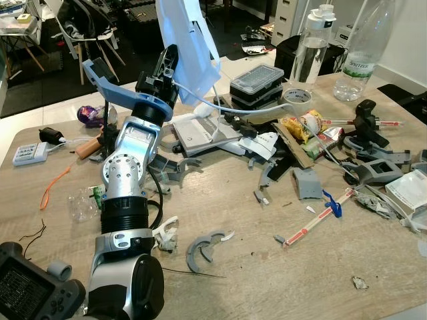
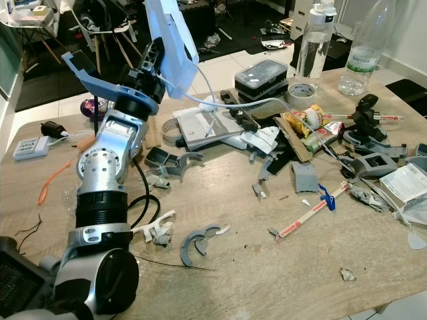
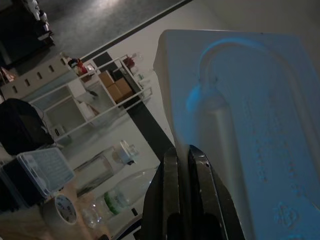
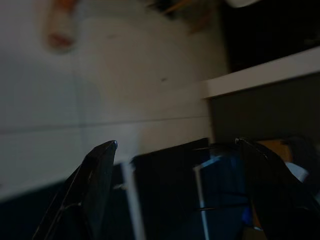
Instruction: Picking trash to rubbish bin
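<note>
The left gripper (image 1: 168, 63) is raised above the surface (image 1: 253, 280), its fingers (image 3: 182, 200) pinched together on the lower edge of a white moulded plastic tray (image 1: 187, 40), which it holds upright in the air; below it lie a grey curved plastic piece (image 1: 203, 250), a red-and-white stick (image 1: 313, 227), a tape roll (image 1: 298, 99) and two clear bottles (image 1: 311, 50); the right gripper (image 4: 175, 165) hangs with fingers spread apart over pale floor.
</note>
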You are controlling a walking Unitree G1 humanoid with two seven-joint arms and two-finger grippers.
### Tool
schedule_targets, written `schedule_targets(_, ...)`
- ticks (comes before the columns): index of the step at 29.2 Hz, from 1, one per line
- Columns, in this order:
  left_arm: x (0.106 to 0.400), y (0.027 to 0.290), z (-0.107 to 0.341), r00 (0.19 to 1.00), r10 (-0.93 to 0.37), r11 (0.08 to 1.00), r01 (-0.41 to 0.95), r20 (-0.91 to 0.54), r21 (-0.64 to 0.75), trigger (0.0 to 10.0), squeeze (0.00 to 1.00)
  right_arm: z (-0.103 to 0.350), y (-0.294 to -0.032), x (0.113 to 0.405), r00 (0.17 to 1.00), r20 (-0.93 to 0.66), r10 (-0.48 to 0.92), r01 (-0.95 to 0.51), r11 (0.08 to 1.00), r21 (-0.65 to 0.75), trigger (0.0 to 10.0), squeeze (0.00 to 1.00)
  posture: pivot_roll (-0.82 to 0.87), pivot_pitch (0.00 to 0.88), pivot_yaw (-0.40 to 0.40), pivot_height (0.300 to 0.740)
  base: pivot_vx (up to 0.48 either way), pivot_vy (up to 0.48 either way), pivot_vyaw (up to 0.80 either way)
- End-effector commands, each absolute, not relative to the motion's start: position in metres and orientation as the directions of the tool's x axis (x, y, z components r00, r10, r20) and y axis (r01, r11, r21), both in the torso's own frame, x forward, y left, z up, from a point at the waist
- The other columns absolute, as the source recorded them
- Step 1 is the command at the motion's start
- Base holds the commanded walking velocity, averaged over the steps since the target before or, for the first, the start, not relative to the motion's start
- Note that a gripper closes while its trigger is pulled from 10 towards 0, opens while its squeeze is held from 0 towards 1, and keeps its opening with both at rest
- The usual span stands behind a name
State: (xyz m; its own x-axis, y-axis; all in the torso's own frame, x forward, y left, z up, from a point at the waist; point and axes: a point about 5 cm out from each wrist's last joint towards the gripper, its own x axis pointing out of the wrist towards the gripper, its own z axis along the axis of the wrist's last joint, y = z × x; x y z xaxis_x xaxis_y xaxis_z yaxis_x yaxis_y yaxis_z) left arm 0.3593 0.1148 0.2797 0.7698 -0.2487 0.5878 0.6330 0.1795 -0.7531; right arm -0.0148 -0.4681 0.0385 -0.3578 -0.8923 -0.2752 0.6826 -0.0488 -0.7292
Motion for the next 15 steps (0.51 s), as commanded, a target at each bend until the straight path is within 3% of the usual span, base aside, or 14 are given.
schedule_targets(1, 0.359, 0.116, 0.278, 0.770, -0.246, 0.189, 0.634, 0.589, -0.750, 10.0, 0.00, 0.073, -0.490, -0.017, -0.381, -0.150, -0.912, 0.695, -0.176, -0.697, 10.0, 0.00, -0.08, 0.088, 0.084, 0.740, 0.000, 0.000, 0.00)
schedule_targets(4, 0.359, 0.113, 0.278, 0.766, -0.254, 0.180, 0.637, 0.590, -0.750, 10.0, 0.00, 0.128, -0.518, 0.006, -0.283, 0.014, -0.959, 0.785, -0.240, -0.572, 10.0, 0.00, -0.09, 0.087, 0.089, 0.740, 0.000, 0.000, 0.00)
schedule_targets(5, 0.359, 0.111, 0.278, 0.764, -0.258, 0.177, 0.639, 0.591, -0.749, 10.0, 0.00, 0.150, -0.525, 0.026, -0.189, 0.082, -0.978, 0.839, -0.205, -0.503, 10.0, 0.00, -0.09, 0.085, 0.092, 0.740, 0.000, 0.000, 0.00)
schedule_targets(6, 0.359, 0.111, 0.278, 0.764, -0.258, 0.177, 0.639, 0.591, -0.749, 10.0, 0.00, 0.150, -0.525, 0.026, -0.189, 0.082, -0.978, 0.839, -0.205, -0.503, 10.0, 0.00, -0.09, 0.085, 0.092, 0.740, 0.000, 0.000, 0.00)
schedule_targets(7, 0.360, 0.110, 0.278, 0.763, -0.262, 0.175, 0.640, 0.591, -0.748, 10.0, 0.00, 0.169, -0.528, 0.047, -0.081, 0.140, -0.987, 0.896, -0.134, -0.424, 10.0, 0.00, -0.09, 0.082, 0.096, 0.740, 0.000, 0.000, 0.00)
schedule_targets(9, 0.360, 0.108, 0.279, 0.760, -0.268, 0.173, 0.643, 0.592, -0.746, 10.0, 0.00, 0.212, -0.520, 0.108, 0.242, 0.284, -0.928, 0.948, 0.164, -0.272, 10.0, 0.00, -0.09, 0.082, 0.096, 0.740, 0.000, 0.000, 0.00)
schedule_targets(11, 0.360, 0.108, 0.280, 0.758, -0.269, 0.175, 0.645, 0.594, -0.744, 10.0, 0.00, 0.246, -0.496, 0.162, 0.510, 0.395, -0.764, 0.858, 0.484, -0.171, 10.0, 0.00, -0.08, 0.074, 0.094, 0.740, 0.000, 0.000, 0.00)
schedule_targets(12, 0.360, 0.108, 0.280, 0.758, -0.269, 0.175, 0.645, 0.594, -0.744, 10.0, 0.00, 0.246, -0.496, 0.162, 0.510, 0.395, -0.764, 0.858, 0.484, -0.171, 10.0, 0.00, -0.08, 0.074, 0.094, 0.740, 0.000, 0.000, 0.00)
schedule_targets(13, 0.360, 0.109, 0.280, 0.758, -0.267, 0.177, 0.646, 0.595, -0.743, 10.0, 0.00, 0.262, -0.474, 0.191, 0.640, 0.444, -0.627, 0.735, 0.668, -0.118, 10.0, 0.00, -0.08, 0.074, 0.094, 0.740, 0.000, 0.000, 0.00)
schedule_targets(15, 0.360, 0.111, 0.280, 0.759, -0.264, 0.181, 0.646, 0.596, -0.742, 10.0, 0.00, 0.286, -0.423, 0.227, 0.796, 0.524, -0.303, 0.414, 0.904, -0.107, 10.0, 0.00, -0.08, 0.074, 0.094, 0.740, 0.000, 0.000, 0.00)
